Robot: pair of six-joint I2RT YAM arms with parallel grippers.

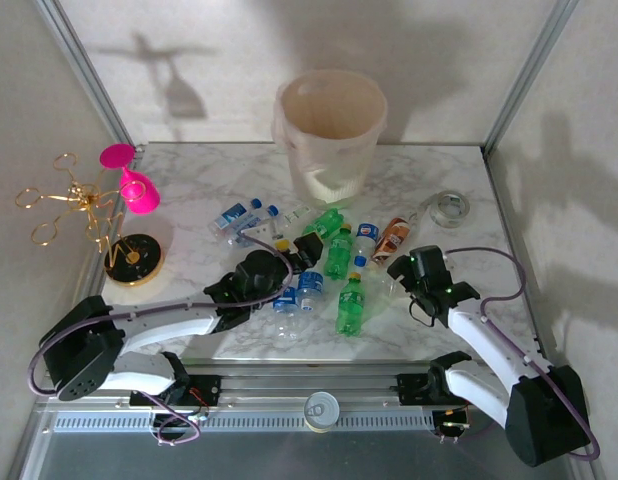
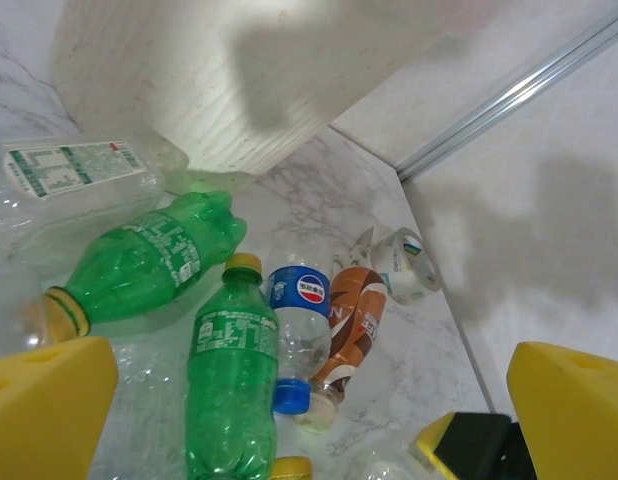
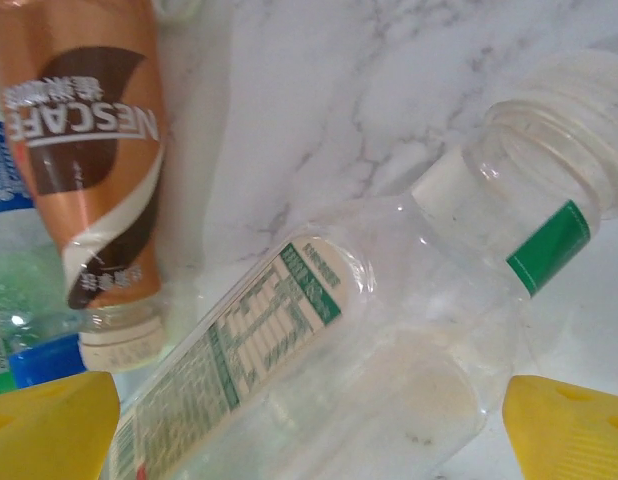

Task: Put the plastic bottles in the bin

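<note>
Take the clear bottle [image 3: 289, 340], lying flat on the bench [image 1: 189, 175] among the other bottles [image 1: 351, 305] short of the bin [image 1: 334, 150], gently across its labelled middle, as probably light, thin-walled and slippery, with left fingers [image 2: 44, 400] and right fingers [image 3: 49, 420] both spread, empty.

A white marble tabletop [image 1: 219, 170] with grey veins sits between pale, textured panels: a back wall [image 1: 239, 40] at 12 o'clock, a left wall [image 1: 29, 120] at 9, a right wall [image 1: 579, 150] at 3. Metal posts [image 1: 87, 75] rise at 11 and 1. Soft shadows [image 1: 169, 80] fall on the back wall.
</note>
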